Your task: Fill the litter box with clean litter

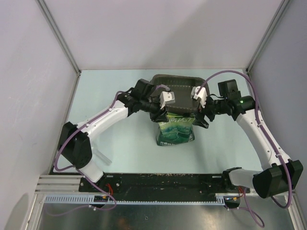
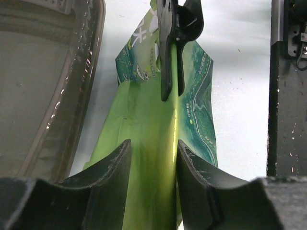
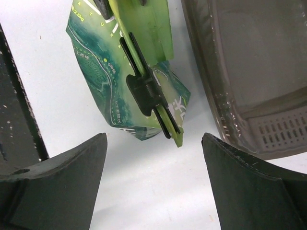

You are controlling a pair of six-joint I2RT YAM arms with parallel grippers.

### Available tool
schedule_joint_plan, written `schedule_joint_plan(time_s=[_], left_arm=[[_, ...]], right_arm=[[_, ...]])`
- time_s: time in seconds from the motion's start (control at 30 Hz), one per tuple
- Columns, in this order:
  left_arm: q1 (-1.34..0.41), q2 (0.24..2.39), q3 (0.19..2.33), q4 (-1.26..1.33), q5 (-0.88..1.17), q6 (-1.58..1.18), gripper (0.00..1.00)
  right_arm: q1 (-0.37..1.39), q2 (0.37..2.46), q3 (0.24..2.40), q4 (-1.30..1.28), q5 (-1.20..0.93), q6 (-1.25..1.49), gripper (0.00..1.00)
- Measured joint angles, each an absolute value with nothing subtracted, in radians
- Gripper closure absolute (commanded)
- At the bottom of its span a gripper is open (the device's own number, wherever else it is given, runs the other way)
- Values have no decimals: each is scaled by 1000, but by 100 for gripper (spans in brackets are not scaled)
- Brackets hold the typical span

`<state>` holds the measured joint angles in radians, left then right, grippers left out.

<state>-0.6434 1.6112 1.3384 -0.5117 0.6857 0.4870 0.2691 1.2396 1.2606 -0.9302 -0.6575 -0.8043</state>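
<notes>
We are seeing the litter box [image 1: 178, 77], a shallow dark grey-brown tray with raised rim, at the far middle of the desk [image 1: 120, 143]. The left fingers [image 2: 110, 167] are closing on the green bag [image 2: 144, 120] beside it; the right fingers [image 3: 72, 167] are gaping wide, holding nothing.

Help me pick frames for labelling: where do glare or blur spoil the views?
Top view: even light, soft shadows, no glare. Left wrist view: glints along the tray rim, a sheen streak down the bag. Right wrist view: glints on the tray rim; the bag print is sharp.
</notes>
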Motion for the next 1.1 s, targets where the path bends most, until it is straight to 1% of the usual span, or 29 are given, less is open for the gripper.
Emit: schedule_joint_plan(time_s=[0.07,0.1,0.2,0.3,0.4,0.6,0.87,1.1], left_arm=[[-643,1621,1348,-511,687,487,63],[-643,1623,1349,-511,688,485,70],[-643,1628,1350,-512,694,477,84],[-643,1631,1351,-511,696,463,92],[-640,1634,1351,-512,702,452,95],[-626,1641,1350,-506,722,426,99],[-612,1650,1351,-495,741,408,99],[-612,1650,1350,-495,742,408,99]], right_arm=[[271,1240,1261,-929,-655,-849,17],[274,1240,1261,-928,-654,-870,18],[295,1244,1261,-912,-654,-923,22],[329,1262,1261,-896,-654,-966,27],[369,1292,1263,-881,-651,-986,31],[417,1334,1270,-839,-642,-969,37],[422,1358,1288,-814,-640,-955,43],[422,1377,1288,-812,-632,-966,54]])
